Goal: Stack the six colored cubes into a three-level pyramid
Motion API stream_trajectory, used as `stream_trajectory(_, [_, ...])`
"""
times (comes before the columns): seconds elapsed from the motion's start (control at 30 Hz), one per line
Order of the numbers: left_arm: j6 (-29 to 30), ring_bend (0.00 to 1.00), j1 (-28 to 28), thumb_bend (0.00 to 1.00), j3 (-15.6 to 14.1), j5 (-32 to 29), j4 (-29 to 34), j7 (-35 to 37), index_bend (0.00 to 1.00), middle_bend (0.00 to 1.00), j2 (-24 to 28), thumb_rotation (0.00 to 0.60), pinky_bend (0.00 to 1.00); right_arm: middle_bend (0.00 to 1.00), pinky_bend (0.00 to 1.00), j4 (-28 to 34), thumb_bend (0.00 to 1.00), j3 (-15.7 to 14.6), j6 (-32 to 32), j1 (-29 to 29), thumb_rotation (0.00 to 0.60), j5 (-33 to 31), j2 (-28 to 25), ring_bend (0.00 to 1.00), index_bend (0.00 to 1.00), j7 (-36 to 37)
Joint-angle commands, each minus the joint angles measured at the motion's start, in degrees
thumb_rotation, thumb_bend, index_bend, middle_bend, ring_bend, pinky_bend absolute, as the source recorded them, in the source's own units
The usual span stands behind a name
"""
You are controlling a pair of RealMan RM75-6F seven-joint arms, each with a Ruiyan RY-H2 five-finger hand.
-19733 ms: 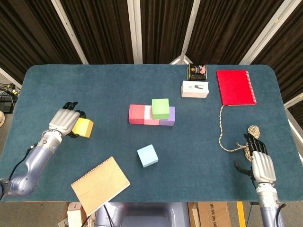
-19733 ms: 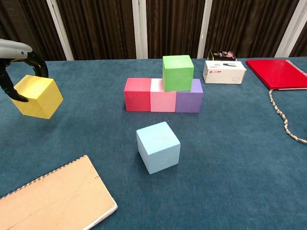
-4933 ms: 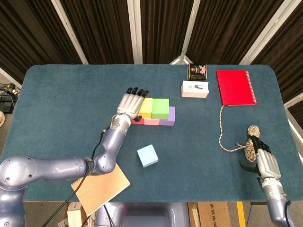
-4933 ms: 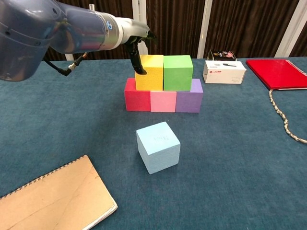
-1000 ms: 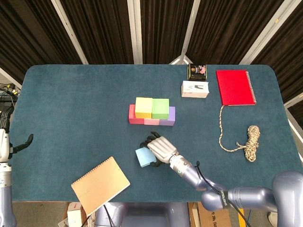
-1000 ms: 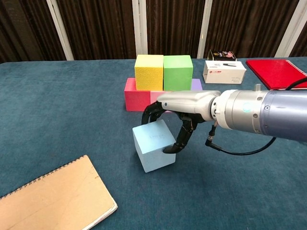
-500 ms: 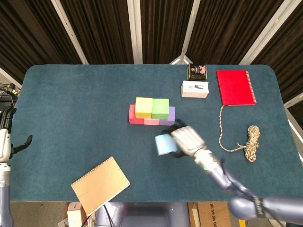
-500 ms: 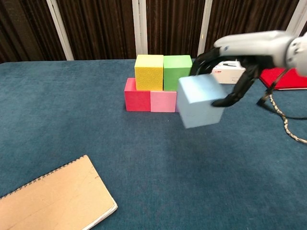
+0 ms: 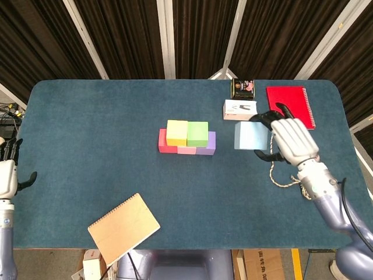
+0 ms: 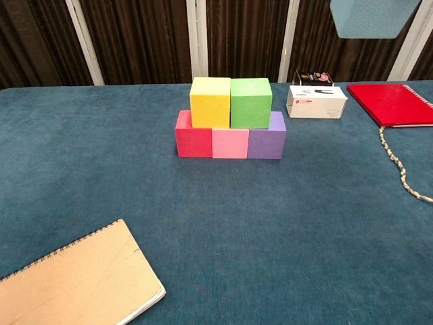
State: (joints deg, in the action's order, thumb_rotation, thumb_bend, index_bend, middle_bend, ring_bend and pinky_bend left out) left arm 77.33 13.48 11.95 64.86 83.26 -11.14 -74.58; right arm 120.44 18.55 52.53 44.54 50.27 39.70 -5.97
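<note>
On the blue table, dark curtains behind.

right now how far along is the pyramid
Two levels are built: red cube, pink cube and purple cube below, yellow cube and green cube above. The right hand holds the light blue cube aloft. Left: placing it on top.

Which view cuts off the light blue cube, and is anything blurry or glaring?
Chest view: the light blue cube is cropped by the top edge, stack sharp, lighting even. Head view: whole cube shows in the right hand, no glare, only soft shadows.
</note>
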Motion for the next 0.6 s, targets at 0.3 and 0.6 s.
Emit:
stream_trajectory(0.3, [-1.90,0.00,1.19,0.35,0.16,-3.55,-0.83,-4.88,0.07,0.04,-1.28,0.600,0.00,0.36,0.00,-15.61,0.30,-2.09,-18.46,31.95,0.600,-32.92,10.18,0.21,0.40,-12.49])
stream_trajectory(0.6, [-0.83,0.00,0.84,0.35,0.41,-3.66,-0.72,-5.01,0.07,0.03,-1.06,0.600,0.00,0.36,0.00,-25.69,0.30,-9.37,-15.62,46.29,0.600,-54.85,19.94,0.21,0.40,-19.45])
